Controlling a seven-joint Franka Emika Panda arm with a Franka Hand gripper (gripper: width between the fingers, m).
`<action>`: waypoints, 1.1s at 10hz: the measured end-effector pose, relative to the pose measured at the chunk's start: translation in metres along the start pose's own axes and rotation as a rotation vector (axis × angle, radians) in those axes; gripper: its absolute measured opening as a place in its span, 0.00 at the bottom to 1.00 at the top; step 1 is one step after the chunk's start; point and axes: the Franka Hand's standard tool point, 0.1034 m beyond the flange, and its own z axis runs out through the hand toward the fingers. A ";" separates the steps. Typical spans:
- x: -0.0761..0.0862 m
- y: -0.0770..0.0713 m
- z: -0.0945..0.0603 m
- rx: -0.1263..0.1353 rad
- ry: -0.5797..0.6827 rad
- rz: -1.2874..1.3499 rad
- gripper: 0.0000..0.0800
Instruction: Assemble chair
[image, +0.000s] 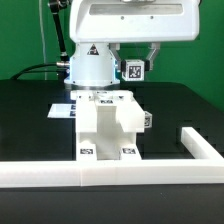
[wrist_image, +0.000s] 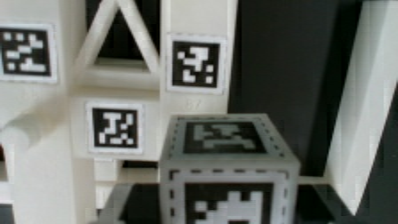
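The partly built white chair (image: 108, 125) stands mid-table, its chunky tagged pieces joined together. My gripper (image: 134, 62) hangs above and behind it, toward the exterior view's right, shut on a small white tagged block (image: 133, 71) held in the air. In the wrist view the block (wrist_image: 222, 150) fills the lower middle with tags on two faces. My gripper (wrist_image: 222, 205) clamps it from both sides, and the fingers show only as dark shapes. The chair's posts and tags (wrist_image: 111, 128) stand close beside the block.
A long plain white rail (image: 100, 172) runs along the table's front and turns back at the exterior view's right (image: 200, 148). The marker board (image: 62, 108) lies flat beside the chair on the exterior view's left. The arm's base (image: 90, 62) stands behind the chair.
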 end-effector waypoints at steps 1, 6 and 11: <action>0.003 0.002 0.003 -0.006 0.000 -0.025 0.36; 0.007 0.005 0.007 -0.011 -0.003 -0.040 0.36; 0.007 0.008 0.020 -0.026 0.002 -0.040 0.36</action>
